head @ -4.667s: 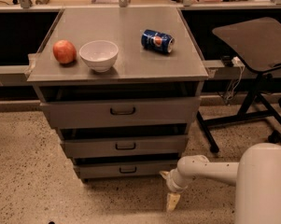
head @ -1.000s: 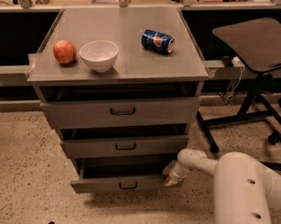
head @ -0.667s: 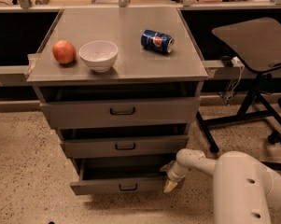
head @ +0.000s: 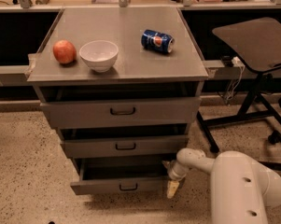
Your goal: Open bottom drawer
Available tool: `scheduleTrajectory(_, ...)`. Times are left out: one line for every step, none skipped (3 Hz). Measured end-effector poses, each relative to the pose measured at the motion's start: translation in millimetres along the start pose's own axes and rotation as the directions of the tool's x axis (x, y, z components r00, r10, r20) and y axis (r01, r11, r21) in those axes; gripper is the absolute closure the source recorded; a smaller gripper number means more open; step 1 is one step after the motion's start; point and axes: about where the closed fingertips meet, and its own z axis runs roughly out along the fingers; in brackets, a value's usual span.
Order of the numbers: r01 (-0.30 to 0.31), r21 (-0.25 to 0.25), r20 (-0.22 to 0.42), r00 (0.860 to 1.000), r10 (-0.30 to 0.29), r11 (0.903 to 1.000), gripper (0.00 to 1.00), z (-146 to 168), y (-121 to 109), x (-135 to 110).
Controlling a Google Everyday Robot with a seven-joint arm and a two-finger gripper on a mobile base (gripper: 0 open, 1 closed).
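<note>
The bottom drawer (head: 121,185) is the lowest and narrowest of three grey drawers. It stands pulled out towards me, its dark inside showing behind the front panel, with a small dark loop handle (head: 128,187) in the middle. My gripper (head: 170,176) is low at the right end of this drawer's front panel, open, with one tan fingertip (head: 172,188) hanging just past the panel's right corner. The white arm (head: 238,185) reaches in from the lower right.
The middle drawer (head: 125,146) and top drawer (head: 122,111) sit above. On the cabinet top are a red apple (head: 64,52), a white bowl (head: 99,55) and a blue soda can (head: 157,40) on its side. A dark stand with legs (head: 252,78) is at the right.
The bottom drawer has slid out towards me from nearly closed. My gripper has moved out towards me at the drawer's right end, and edged slightly lower over the last second.
</note>
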Motion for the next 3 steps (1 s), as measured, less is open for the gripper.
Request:
scheduleTrajectory(-0.063,-0.074,0.011,0.998,0.064,0.9953,0.19,21.3,19.2,6.8)
scheduleTrajectory(-0.096,-0.109,0.039,0.994,0.101,0.9894,0.49,27.3,35.4,-0.5)
scheduleTrajectory(-0.096,-0.109,0.039,0.994,0.101,0.9894,0.50,26.9,35.4,-0.7)
